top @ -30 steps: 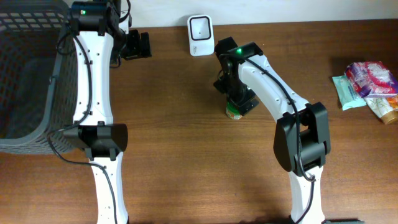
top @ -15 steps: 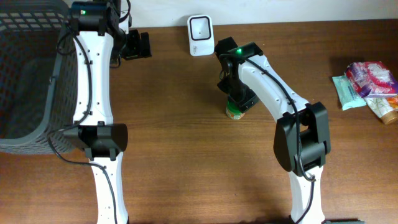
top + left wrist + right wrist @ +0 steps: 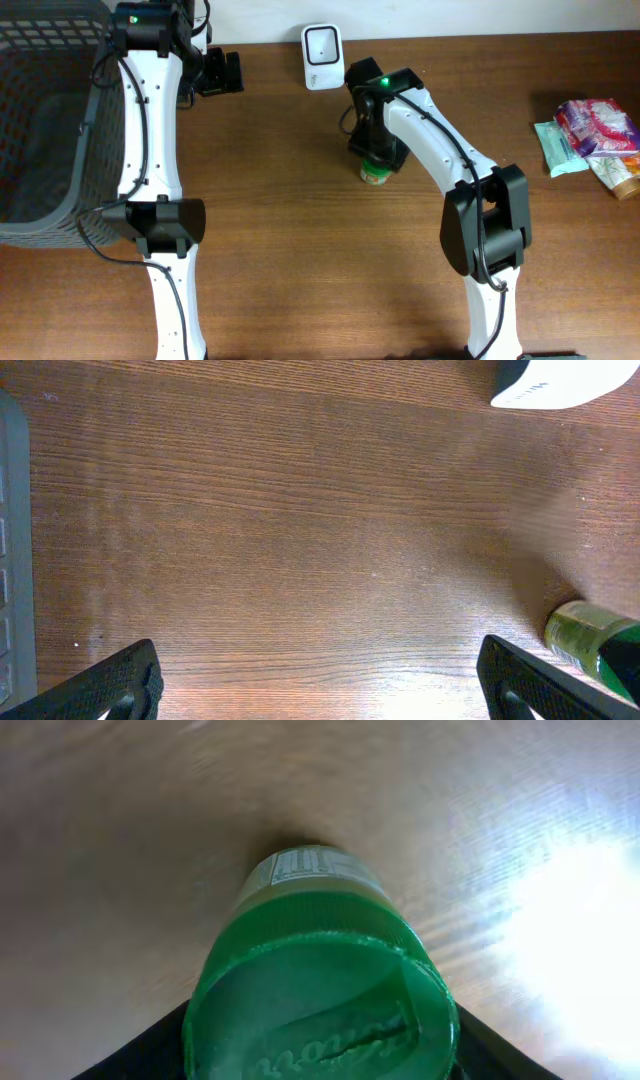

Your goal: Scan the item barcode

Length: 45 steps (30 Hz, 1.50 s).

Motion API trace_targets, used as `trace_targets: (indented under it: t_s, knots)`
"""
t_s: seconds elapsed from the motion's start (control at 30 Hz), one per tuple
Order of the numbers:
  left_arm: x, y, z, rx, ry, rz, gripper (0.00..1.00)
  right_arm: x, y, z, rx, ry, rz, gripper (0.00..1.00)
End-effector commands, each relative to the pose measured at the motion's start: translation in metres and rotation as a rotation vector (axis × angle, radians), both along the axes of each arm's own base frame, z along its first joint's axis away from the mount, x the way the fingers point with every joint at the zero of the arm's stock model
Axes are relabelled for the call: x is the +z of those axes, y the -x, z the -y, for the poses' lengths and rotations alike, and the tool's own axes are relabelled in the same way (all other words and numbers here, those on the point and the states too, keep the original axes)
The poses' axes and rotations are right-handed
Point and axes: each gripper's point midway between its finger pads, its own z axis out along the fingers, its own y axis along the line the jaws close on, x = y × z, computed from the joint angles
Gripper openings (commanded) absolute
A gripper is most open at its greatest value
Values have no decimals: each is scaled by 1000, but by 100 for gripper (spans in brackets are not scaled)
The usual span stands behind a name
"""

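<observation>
The item is a small jar with a green cap (image 3: 320, 1005) and a white printed label (image 3: 305, 868), standing upright on the wooden table (image 3: 300, 250). My right gripper (image 3: 372, 150) comes down over it, its black fingers (image 3: 150, 1045) pressed against both sides of the cap. The jar (image 3: 374, 174) shows just below the gripper in the overhead view. The white barcode scanner (image 3: 322, 43) stands at the table's back edge, up and left of the jar. My left gripper (image 3: 225, 72) hovers open at the back left, holding nothing; its view catches the jar (image 3: 590, 645) at the right.
A dark mesh basket (image 3: 40, 120) fills the far left. Several snack packets (image 3: 595, 135) lie at the right edge. The scanner's base (image 3: 560, 382) shows at the top right of the left wrist view.
The right gripper's jaws have drawn in onto the jar's cap, and the jar has shifted slightly left and back. The left arm has not moved.
</observation>
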Motion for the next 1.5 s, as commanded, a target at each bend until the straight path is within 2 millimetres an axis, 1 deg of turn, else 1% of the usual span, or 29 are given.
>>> trace_targets:
  t_s: [0.0, 0.07, 0.1, 0.13, 0.23, 0.37, 0.43, 0.53, 0.63, 0.67, 0.73, 0.77, 0.83, 0.87, 0.9, 0.93, 0.97, 1.03, 1.1, 1.13, 1.17, 1.27, 1.33, 1.37, 1.43, 1.47]
  knots:
    - [3, 1, 2, -3, -3, 6, 99, 3, -8, -2, 388, 22, 8, 64]
    - [3, 1, 2, -3, -2, 7, 99, 3, -6, -1, 460, 29, -3, 68]
    - [3, 1, 2, -3, -3, 7, 99, 3, -6, -1, 461, 30, -3, 79]
    - [3, 1, 2, -3, -2, 7, 99, 3, -6, -1, 460, 29, -2, 99]
    - [3, 1, 2, -3, -3, 6, 99, 3, -7, -2, 369, 18, 2, 99]
    - [3, 1, 2, -3, -2, 6, 99, 2, -8, -1, 152, 6, 14, 98]
    - [3, 1, 2, -3, -3, 6, 99, 0, -8, 5, 61, 33, 22, 99]
    - [3, 1, 2, -3, -2, 6, 99, -13, -10, 3, 57, 22, 31, 99]
    - [3, 1, 2, -3, -3, 6, 99, -14, -11, 3, 57, 23, 37, 99]
    - [3, 1, 2, -3, -2, 7, 99, -14, -12, 6, 56, 42, 43, 99]
    - [3, 1, 2, -3, -2, 6, 99, -17, -13, 8, 55, 48, 46, 91]
    - [3, 1, 2, -3, -2, 7, 99, -20, -13, 10, 52, 53, 45, 92]
    - [3, 1, 2, -3, -2, 7, 99, -30, -9, 22, 29, 58, 23, 92]
    - [3, 1, 2, -3, -2, 7, 99, -32, -8, 19, 39, 11, 6, 92]
    - [3, 1, 2, -3, -2, 7, 99, -32, -10, 14, 85, -27, 7, 90]
    - [3, 1, 2, -3, -2, 6, 99, -32, -10, 13, 85, -30, 7, 89]
    - [3, 1, 2, -3, -2, 6, 99, -32, -10, 12, 85, -35, 7, 85]
    - [3, 1, 2, -3, -3, 7, 99, -31, -8, 3, 89, -89, -7, 75]
    - [3, 1, 2, -3, -2, 6, 99, -31, -5, -8, 84, -153, -23, 74]
    - [3, 1, 2, -3, -2, 6, 99, -30, -3, -11, 86, -173, -30, 79]
    - [3, 1, 2, -3, -2, 6, 99, -30, -3, -12, 86, -179, -33, 84]
    - [3, 1, 2, -3, -2, 7, 99, -30, 2, -11, 84, -174, -51, 88]
    - [3, 1, 2, -3, -2, 7, 99, -31, 2, -9, 84, -168, -53, 88]
    - [3, 1, 2, -3, -2, 6, 99, -31, 2, -9, 84, -162, -50, 84]
    - [3, 1, 2, -3, -2, 7, 99, -31, 2, -9, 84, -162, -51, 71]
    - [3, 1, 2, -3, -2, 7, 99, -30, 2, -9, 84, -161, -51, 71]
